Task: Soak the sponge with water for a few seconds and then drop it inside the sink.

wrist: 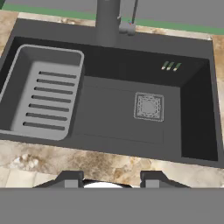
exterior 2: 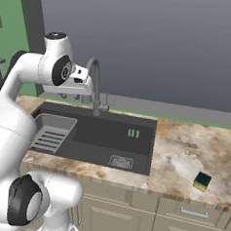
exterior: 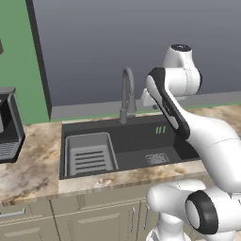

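Yellow sponge (exterior 2: 202,181), dark green side, lies on marbled counter (exterior 2: 183,156).

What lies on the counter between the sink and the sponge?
Nothing: in the right base view, bare marbled counter runs from the sink to the sponge, right of the basin.

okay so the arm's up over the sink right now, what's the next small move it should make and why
Probably swing the pincer right, toward the sponge. The sponge lies on the counter to the right of the sink, well away from the hand, which hangs over the basin holding nothing. No water runs from the faucet yet.
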